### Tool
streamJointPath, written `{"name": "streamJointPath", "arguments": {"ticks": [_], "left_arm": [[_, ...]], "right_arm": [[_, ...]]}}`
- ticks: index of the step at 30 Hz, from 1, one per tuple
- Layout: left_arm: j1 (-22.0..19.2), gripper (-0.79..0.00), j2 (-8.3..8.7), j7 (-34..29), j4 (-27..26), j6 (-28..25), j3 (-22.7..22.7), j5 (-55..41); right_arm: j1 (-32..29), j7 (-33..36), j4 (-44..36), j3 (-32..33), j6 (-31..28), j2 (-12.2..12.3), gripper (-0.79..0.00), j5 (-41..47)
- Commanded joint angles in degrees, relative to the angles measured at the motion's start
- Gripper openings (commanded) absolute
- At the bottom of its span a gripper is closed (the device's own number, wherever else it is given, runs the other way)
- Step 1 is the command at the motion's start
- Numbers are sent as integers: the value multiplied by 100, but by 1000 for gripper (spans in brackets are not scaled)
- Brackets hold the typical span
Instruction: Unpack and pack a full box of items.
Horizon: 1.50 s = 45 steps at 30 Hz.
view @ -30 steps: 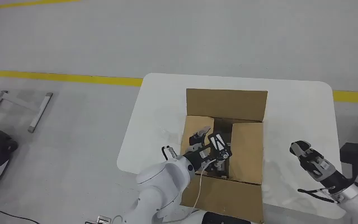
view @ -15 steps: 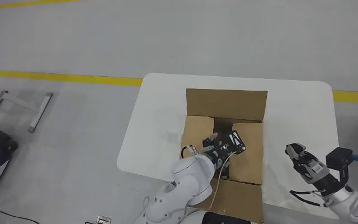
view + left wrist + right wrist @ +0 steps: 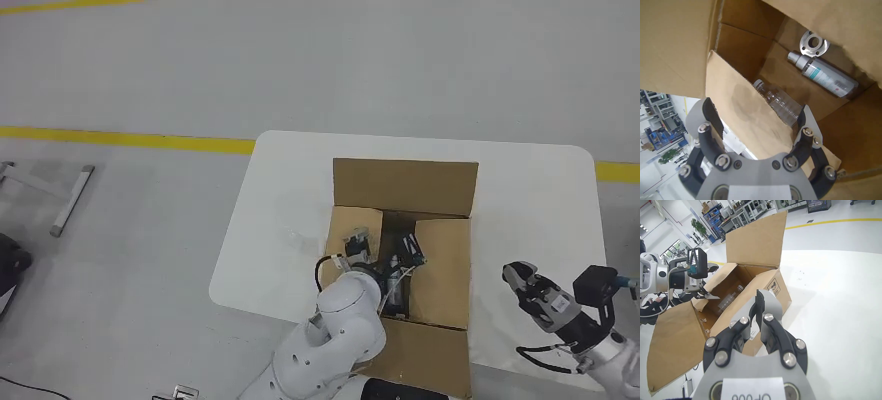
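Note:
An open cardboard box (image 3: pixel 405 185) stands in the middle of the white table (image 3: pixel 290 180). On its floor lie a clear plastic bottle (image 3: pixel 780 104), a spray bottle (image 3: pixel 825 75) and a metal flange (image 3: pixel 814 44). My left gripper (image 3: pixel 755 113) is open at the box's left side and straddles the inward-leaning left flap (image 3: pixel 745 117); the flap stands between its fingers, which are not closed on it. In the top view the left gripper (image 3: pixel 378 258) sits over that flap. My right gripper (image 3: pixel 758 302) is shut and empty, above the table to the right of the box (image 3: pixel 757 241).
The back flap (image 3: pixel 755 237) stands upright and the near flap (image 3: pixel 672 340) lies folded outward toward the robot. Bare table surface lies to the right of the box (image 3: pixel 540 200) and to its left (image 3: pixel 280 230).
The left arm has swung further over the box's near-left corner and its gripper has turned onto the left flap. The right gripper has drifted a little toward the box.

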Motion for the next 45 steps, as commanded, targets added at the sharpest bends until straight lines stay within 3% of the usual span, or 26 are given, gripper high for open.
{"name": "streamJointPath", "arguments": {"ticks": [1, 4, 6, 14, 24, 31, 38, 45], "left_arm": [[31, -339, 4, 5, 6, -32, 12, 238], [75, -526, 6, 36, 9, -118, 24, 478], [102, -785, 7, 55, 0, -165, 19, 631], [246, -785, -26, 189, -250, -179, -136, 665], [569, -785, -66, 1100, -825, 544, -740, -206], [931, -785, -123, 1665, -1311, 1415, -1312, -1638], [1193, -785, -143, 1980, -1483, 1808, -1737, -2786], [1391, -785, -110, 2139, -1489, 1886, -2085, -3209]], "right_arm": [[13, 29, 5, 3, -25, -4, -785, -4], [30, 67, 21, -2, -82, -13, -785, 2], [39, 88, 34, -3, -101, -19, -785, 4], [36, 108, 62, -3, -114, -49, -785, 22], [137, 400, 195, 11, 98, -85, -785, 480], [246, 568, 240, 83, 269, -110, -785, 866], [383, 750, 232, 334, 293, -114, -785, 1176], [439, 833, 251, 477, 480, -136, -785, 1346]]}}
